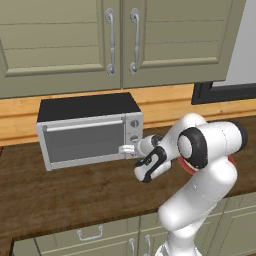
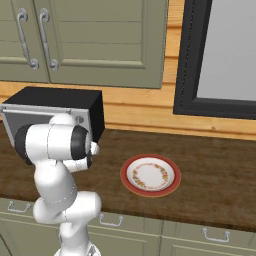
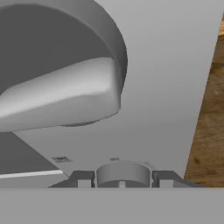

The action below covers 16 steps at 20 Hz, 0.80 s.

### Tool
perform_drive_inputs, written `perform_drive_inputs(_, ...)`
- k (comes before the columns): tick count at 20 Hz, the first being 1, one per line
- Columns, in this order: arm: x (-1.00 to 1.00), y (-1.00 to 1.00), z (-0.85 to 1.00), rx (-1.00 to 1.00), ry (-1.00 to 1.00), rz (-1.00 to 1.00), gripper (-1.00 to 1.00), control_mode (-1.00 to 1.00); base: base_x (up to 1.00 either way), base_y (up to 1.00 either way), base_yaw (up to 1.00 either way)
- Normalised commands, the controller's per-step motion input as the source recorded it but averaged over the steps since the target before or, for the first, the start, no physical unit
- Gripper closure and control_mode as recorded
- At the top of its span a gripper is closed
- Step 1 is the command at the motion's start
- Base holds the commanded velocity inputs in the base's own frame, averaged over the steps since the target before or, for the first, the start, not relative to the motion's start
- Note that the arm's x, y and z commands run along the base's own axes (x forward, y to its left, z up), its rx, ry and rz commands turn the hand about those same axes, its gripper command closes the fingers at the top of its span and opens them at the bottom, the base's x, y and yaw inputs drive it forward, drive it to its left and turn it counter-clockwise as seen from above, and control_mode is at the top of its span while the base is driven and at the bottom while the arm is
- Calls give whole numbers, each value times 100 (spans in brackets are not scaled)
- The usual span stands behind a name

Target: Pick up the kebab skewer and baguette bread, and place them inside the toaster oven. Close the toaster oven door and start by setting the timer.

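A round knob (image 3: 122, 174) on the toaster oven (image 1: 90, 131) side panel is seen clamped between the fingers (image 3: 86, 178), directly ahead.

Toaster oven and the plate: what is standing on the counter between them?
In the right base view, bare wooden counter lies between toaster oven and plate.

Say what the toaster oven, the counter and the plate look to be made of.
Toaster oven: looks like brushed silver-grey metal with a matte black top; its door has a dark, glass-like pane. Counter: dark brown wood, judging by the streaky grain, low sheen. Plate: probably glazed ceramic, white with a red rim and a patterned ring. Everything is rendered, so these are looks only.
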Motion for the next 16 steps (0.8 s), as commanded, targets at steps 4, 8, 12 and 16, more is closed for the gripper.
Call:
perform_drive_inputs(4,0,-13,0,10,1,0,100,-100,0,0,0)
perform_drive_inputs(8,0,-10,0,9,0,0,100,-100,0,0,0)
perform_drive_inputs(12,0,-13,0,11,0,0,100,-100,0,0,0)
perform_drive_inputs(16,0,-14,0,13,0,0,100,-100,0,0,0)
